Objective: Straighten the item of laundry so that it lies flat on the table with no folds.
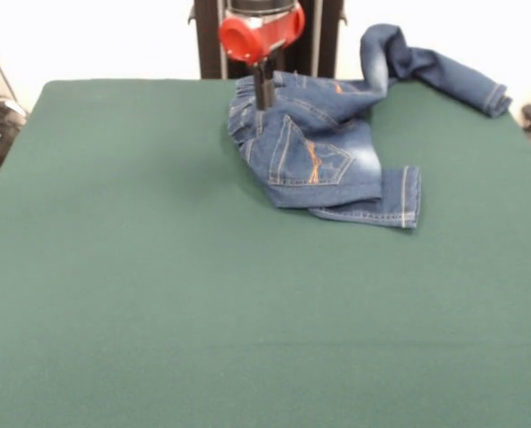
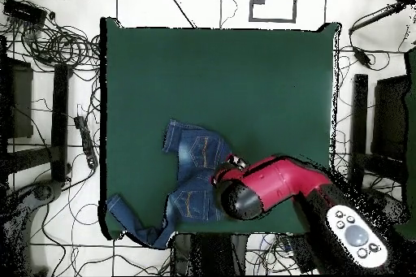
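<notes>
Gripper: we are seeing the gripper (image 1: pixel 263 94) coming down onto the waistband end of the jeans (image 1: pixel 323 147); the pincer is closed, but we cannot tell whether it is holding cloth.
Jeans: we are finding them bunched near the table's (image 1: pixel 158 294) edge on the robot's side, toward 1 corner, waistband and 2 back pockets facing up.
Legs: 1 leg is lying folded under the seat, its hem pointing into the table; the other is twisting toward the corner, and its cuff is lying on the table near the corner in the overhead view.
Risk, slipping off: we are judging that a pull toward the near corner could be dragging cloth over the edge, since the twisting leg is already lying close to it.
Risk, dragging the fold: we are thinking a grasp through several layers would be moving the whole bundle and leaving the tucked leg folded.
Risk, felt: we are expecting the dark green cloth to be gripping the denim, so a low drag could be rolling new creases in.
Surface: we are seeing wide bare felt on the side away from the robot.
Room: we are noticing a pale floor with cables (image 2: pixel 61 46) and dark equipment stands around the table, and the red arm (image 2: pixel 272 186) reaching over the edge.
</notes>
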You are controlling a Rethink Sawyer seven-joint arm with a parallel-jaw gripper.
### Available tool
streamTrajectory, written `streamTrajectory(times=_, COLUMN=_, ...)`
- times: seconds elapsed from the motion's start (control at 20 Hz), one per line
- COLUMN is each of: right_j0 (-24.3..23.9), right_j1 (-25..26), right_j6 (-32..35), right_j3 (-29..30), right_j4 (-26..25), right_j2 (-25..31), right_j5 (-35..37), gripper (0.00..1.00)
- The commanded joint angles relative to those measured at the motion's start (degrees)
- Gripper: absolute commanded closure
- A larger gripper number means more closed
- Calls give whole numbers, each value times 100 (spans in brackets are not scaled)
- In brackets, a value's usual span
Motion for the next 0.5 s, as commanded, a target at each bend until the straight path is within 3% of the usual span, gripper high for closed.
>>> streamTrajectory(times=0.05, right_j0=539, right_j1=102, right_j6=1910, right_j3=740, right_j4=-425, right_j2=-780, right_j5=-764, gripper=100)
streamTrajectory(times=0.25, right_j0=989, right_j1=203, right_j6=2051, right_j3=770, right_j4=-475, right_j2=-1514, right_j5=-1350, gripper=100)
streamTrajectory(times=0.5, right_j0=1607, right_j1=739, right_j6=2120, right_j3=553, right_j4=-492, right_j2=-2396, right_j5=-2045, gripper=100)
